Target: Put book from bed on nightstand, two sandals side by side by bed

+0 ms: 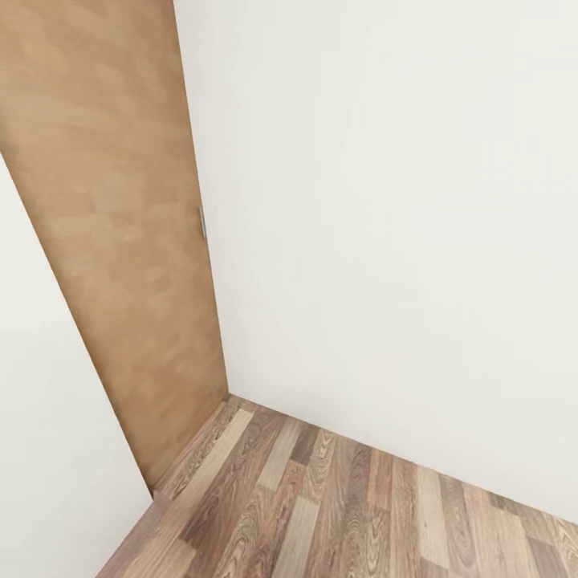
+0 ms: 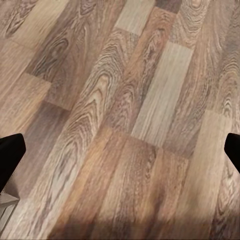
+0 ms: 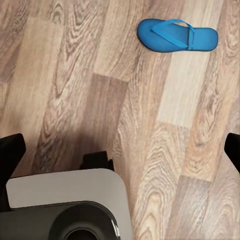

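Wood-plank floor, bright blue sandal lying flat

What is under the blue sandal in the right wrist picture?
The sandal lies flat, straps up, directly on the wood-plank floor, with nothing else beneath it that shows. The planks right under its sole are covered by it.

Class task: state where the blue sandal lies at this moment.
In the right wrist view, one blue sandal lies flat on the wood-plank floor, strap side up, alone, apart from the robot's base.
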Robot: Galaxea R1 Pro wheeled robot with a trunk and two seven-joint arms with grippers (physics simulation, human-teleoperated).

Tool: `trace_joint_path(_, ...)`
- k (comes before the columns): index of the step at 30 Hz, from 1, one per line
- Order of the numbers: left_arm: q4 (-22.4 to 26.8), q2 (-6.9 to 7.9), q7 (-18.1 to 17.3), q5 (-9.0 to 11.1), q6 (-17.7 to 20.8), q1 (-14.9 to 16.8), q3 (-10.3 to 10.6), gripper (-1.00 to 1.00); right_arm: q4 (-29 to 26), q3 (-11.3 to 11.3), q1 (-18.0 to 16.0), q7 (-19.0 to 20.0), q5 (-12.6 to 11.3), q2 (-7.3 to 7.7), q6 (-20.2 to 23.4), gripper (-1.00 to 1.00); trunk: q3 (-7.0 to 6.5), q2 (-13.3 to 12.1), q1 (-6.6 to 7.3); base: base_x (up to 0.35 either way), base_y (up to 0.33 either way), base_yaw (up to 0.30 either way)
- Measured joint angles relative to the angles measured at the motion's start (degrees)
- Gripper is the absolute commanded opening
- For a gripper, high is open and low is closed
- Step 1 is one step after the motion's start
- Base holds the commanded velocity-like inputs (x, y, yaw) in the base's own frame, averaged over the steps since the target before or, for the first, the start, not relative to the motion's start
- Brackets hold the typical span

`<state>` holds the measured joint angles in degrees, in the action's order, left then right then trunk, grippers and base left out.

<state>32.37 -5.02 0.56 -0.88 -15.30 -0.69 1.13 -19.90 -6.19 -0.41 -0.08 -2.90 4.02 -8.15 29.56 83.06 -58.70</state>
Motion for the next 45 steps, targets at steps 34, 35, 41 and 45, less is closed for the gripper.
trace_joint_path(34,0.0,0.09,-0.3,0.2,0.1,0.0,0.0,1.00,0.0,0.1,0.0,0.0,0.0,-0.18,0.0,1.00,0.00,0.0,0.01,0.187,0.000,0.000)
trace_joint_path(35,0.0,0.09,-0.3,0.2,0.1,0.0,0.0,1.00,0.0,0.0,0.0,0.0,0.0,-0.19,0.0,1.00,0.00,0.0,0.01,0.330,0.000,0.000)
trace_joint_path(41,0.0,0.09,-0.3,0.2,0.1,0.0,0.0,1.00,0.0,0.1,0.0,0.0,0.0,-0.23,0.0,1.00,0.00,0.0,0.01,0.331,0.000,0.000)
trace_joint_path(45,0.0,0.09,-0.3,0.2,0.1,0.0,0.0,1.00,0.0,0.1,0.0,0.0,0.0,-0.23,0.0,1.00,0.00,0.0,0.01,0.331,0.000,0.000)
